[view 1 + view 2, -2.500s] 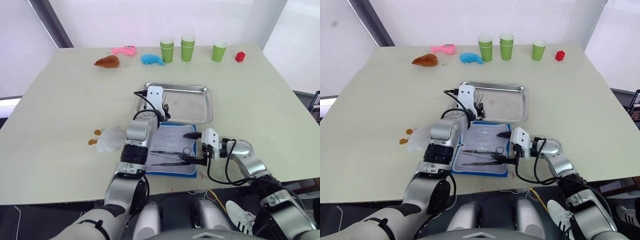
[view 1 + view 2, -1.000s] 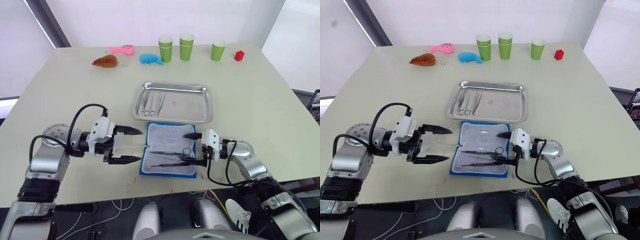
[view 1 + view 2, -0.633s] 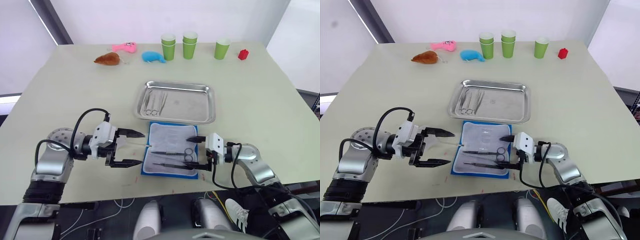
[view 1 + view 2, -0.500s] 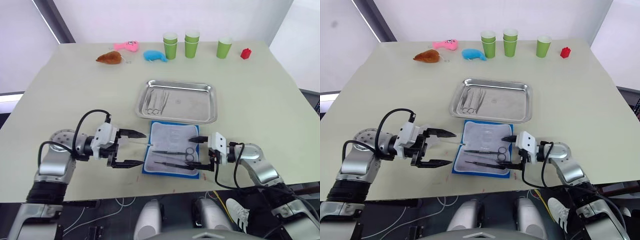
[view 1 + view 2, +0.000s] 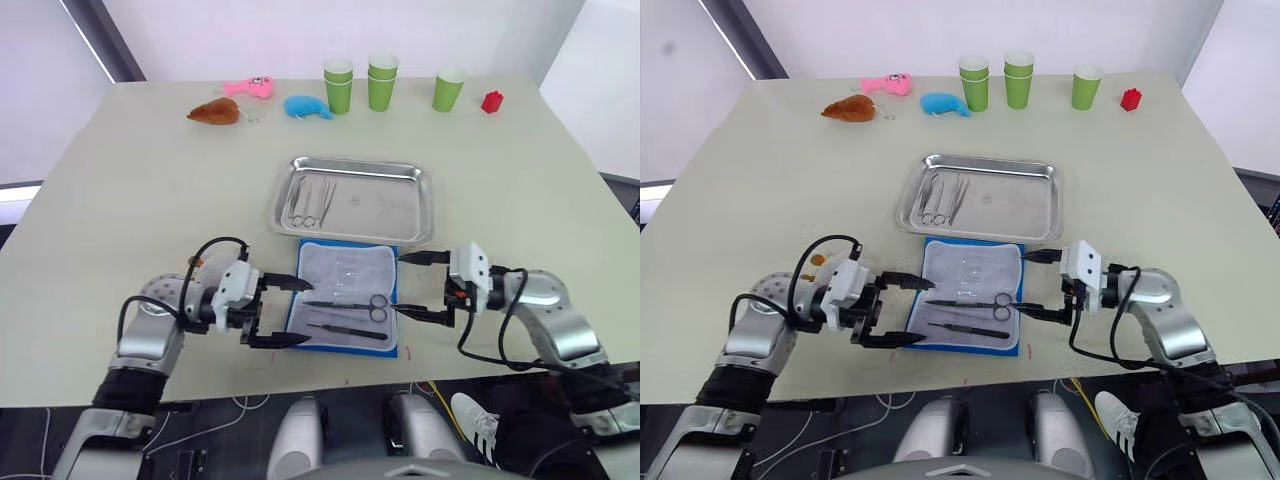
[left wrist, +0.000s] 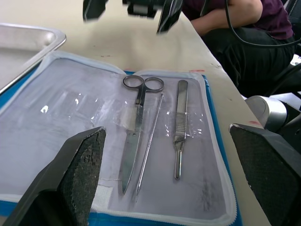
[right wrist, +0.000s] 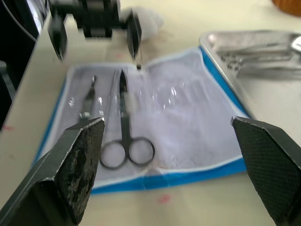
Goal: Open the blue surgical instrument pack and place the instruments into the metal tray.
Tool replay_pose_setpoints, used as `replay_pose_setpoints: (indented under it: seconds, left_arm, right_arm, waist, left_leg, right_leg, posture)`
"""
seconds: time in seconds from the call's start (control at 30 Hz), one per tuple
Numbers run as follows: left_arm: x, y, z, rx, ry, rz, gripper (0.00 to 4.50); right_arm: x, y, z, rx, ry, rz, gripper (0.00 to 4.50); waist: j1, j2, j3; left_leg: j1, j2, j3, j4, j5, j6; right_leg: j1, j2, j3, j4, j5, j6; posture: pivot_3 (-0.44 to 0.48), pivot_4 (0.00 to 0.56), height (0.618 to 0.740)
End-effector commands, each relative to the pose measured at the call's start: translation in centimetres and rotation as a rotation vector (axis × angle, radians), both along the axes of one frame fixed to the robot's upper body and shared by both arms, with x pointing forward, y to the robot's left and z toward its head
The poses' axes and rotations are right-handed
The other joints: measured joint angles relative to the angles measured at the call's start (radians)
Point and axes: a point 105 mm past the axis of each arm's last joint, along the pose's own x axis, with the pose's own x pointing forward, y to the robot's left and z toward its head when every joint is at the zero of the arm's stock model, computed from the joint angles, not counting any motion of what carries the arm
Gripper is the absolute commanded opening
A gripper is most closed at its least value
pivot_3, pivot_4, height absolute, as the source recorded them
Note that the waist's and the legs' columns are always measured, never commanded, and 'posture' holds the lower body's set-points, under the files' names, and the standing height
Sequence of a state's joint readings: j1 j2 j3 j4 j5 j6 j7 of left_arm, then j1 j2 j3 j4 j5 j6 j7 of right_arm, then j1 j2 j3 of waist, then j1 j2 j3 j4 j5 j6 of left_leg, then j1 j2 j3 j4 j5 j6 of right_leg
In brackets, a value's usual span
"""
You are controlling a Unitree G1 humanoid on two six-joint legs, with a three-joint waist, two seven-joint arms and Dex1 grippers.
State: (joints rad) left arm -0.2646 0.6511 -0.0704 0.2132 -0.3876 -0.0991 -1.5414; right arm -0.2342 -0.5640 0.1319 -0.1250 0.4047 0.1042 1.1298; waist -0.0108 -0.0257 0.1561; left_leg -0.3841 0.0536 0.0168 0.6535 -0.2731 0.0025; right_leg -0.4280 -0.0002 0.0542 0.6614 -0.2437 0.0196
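Left wrist view: blue surgical instrument pack (image 6: 117, 141) lies open, instruments (image 6: 155, 120) on pale lining; both hands spread wide, empty.

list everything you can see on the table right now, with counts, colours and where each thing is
metal tray: 1, shiny steel, table centre, some instruments at its left end
blue surgical instrument pack: 1, blue with pale lining, open flat, just in front of the tray
instruments: 3 in the pack, dark grey: scissors, a thin probe, a scalpel handle
cups: 2 stacks and 1 single, green, far edge
toys: brown, pink, blue, far left
block: 1, red, far right
left pincer: open, at the pack's left edge
right pincer: open, at its right edge
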Motion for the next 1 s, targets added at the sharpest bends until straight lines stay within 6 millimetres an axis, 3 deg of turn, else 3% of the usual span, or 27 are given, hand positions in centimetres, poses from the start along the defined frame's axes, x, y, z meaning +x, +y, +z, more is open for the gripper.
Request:
replay_pose_setpoints:
  seconds: [0.03, 0.4, 0.77, 1.0]
  left_arm:
    - [0.4, -0.4, -0.2, 0.000, -0.036, -0.025, 4.44]
    - [0.9, -1.0, -1.4, 0.000, -0.031, -0.074, 4.44]
    - [0.9, -0.7, -1.9, 0.010, -0.055, -0.092, 4.44]
    - [0.7, -0.6, -2.6, 0.052, -0.047, -0.116, 4.44]
  right_arm:
    - [-1.4, -0.7, 2.3, 0.039, -0.037, 0.018, 4.50]
    - [-4.4, -2.8, 5.0, 0.007, -0.053, 0.030, 4.50]
    - [-5.9, -3.8, 7.4, 0.021, -0.061, 0.056, 4.50]
    - [-6.2, -3.9, 7.6, 0.006, -0.061, 0.077, 4.50]
  waist:
    - [0.000, 0.000, 0.000]
    - [-0.003, -0.001, 0.000]
    - [-0.002, -0.001, 0.000]
    - [-0.002, -0.001, 0.000]
  left_leg:
    - [0.000, 0.000, 0.000, 0.000, 0.000, 0.000]
    - [0.001, 0.000, 0.000, 0.001, 0.000, 0.000]
    - [0.001, 0.000, 0.000, 0.002, 0.000, 0.000]
    - [0.001, 0.000, 0.000, 0.004, 0.000, 0.000]
  right_leg:
    - [0.000, 0.000, 0.000, 0.000, 0.000, 0.000]
    - [0.000, 0.000, 0.001, 0.001, 0.000, 0.000]
    - [0.001, 0.000, 0.000, 0.002, 0.000, 0.001]
    - [0.001, 0.000, 0.000, 0.002, 0.000, 0.001]
  posture:
    - [0.000, 0.150, 0.739]
    - [0.000, 0.150, 0.739]
    - [0.000, 0.150, 0.739]
    - [0.000, 0.150, 0.739]
